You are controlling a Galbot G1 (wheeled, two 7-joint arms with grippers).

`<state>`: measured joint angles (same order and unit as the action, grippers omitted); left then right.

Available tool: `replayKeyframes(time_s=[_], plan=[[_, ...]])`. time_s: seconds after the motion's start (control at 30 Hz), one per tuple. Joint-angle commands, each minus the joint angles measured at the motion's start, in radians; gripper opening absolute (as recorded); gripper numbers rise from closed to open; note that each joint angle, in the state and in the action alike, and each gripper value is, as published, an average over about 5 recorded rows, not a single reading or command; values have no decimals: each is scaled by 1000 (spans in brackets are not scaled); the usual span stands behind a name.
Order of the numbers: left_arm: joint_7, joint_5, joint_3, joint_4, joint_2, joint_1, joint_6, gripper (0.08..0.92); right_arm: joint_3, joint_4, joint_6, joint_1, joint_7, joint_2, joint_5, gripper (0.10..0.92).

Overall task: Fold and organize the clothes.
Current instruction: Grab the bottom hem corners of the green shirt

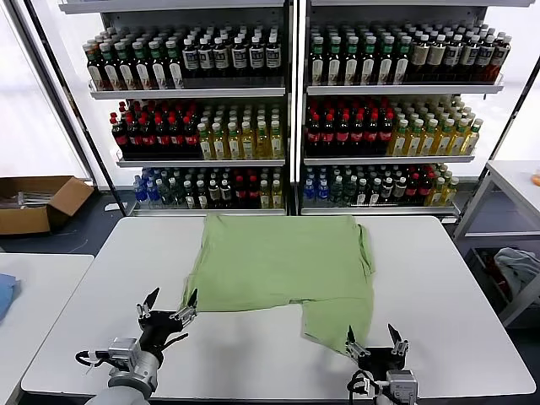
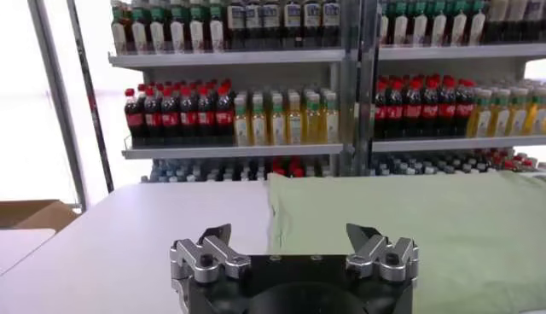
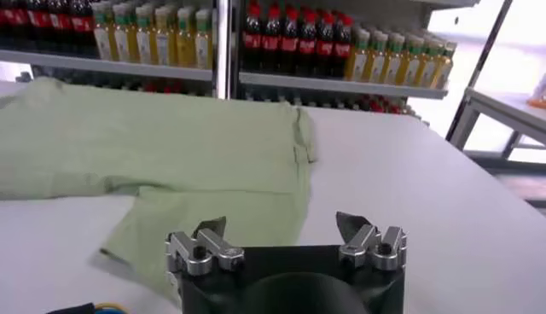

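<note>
At the bottom of the head view, the left gripper (image 1: 169,302) hovers low over the white rectangular table (image 1: 76,337), fingers spread, its right fingertip just beside the lower left corner of the light green soft cloth shirt (image 1: 278,261). The right gripper (image 1: 375,340), at the bottom right of centre, also has its fingers spread and holds nothing, just below the shirt's lower right flap.

The shirt lies mostly flat in the middle of the table, plain green side up. Its upper edge runs near the table's far edge. A narrower part hangs down towards the lower right, possibly a folded section, though the view is unclear. Bare tabletop lies on both sides of the shirt and along the near edge. Shelves of bottles (image 1: 211,135) fill the upper frame.
</note>
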<state>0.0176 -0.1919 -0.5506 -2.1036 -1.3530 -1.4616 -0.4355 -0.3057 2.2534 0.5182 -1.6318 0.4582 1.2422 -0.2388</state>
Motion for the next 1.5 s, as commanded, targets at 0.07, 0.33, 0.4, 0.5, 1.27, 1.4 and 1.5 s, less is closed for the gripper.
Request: replayKeyframes(time_s=[0.07, 0.33, 0.4, 0.5, 1.27, 1.4, 1.5], plan=[[-5, -10, 17, 62, 39, 53, -62, 823, 16, 6, 37, -14, 14, 26, -13, 823], [-7, -31, 23, 130, 70, 96, -108, 823, 31, -3, 44, -8, 29, 47, -7, 823], [-7, -33, 24, 145, 76, 105, -113, 823, 36, -6, 45, -7, 32, 52, -5, 823], [-6, -34, 23, 163, 83, 115, -117, 823, 43, -12, 47, -4, 36, 56, -3, 823], [-7, -32, 29, 205, 81, 124, -111, 823, 58, -62, 48, 12, 48, 68, 4, 823], [-9, -33, 30, 205, 82, 122, -110, 823, 59, -71, 45, 12, 47, 71, 4, 823], [-13, -49, 34, 194, 81, 115, -111, 823, 60, -74, 44, 11, 46, 72, 4, 823]])
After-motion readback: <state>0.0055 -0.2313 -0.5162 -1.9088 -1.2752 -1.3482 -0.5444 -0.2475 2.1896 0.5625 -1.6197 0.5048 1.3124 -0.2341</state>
